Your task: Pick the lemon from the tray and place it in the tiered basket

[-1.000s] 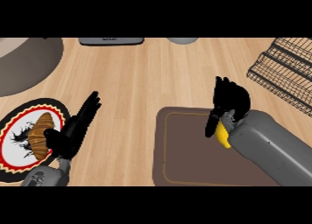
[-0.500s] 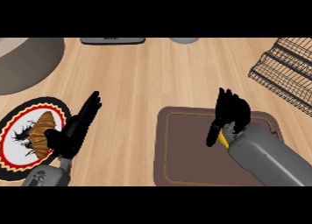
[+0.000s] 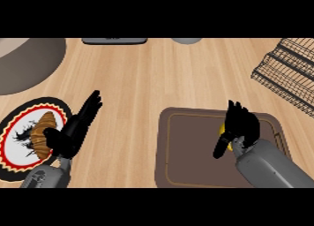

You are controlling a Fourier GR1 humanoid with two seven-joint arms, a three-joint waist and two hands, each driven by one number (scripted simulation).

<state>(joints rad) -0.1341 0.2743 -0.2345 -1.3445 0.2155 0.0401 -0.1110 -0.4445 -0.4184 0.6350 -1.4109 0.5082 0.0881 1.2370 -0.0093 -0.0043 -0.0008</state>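
Right robot hand (image 3: 240, 126) over lemon (image 3: 222, 129) | brown tray (image 3: 185, 150) — basket (image 3: 296, 75) apart

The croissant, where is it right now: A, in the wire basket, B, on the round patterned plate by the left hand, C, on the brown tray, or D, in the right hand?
B: the croissant lies on the round patterned plate, beside the left hand.
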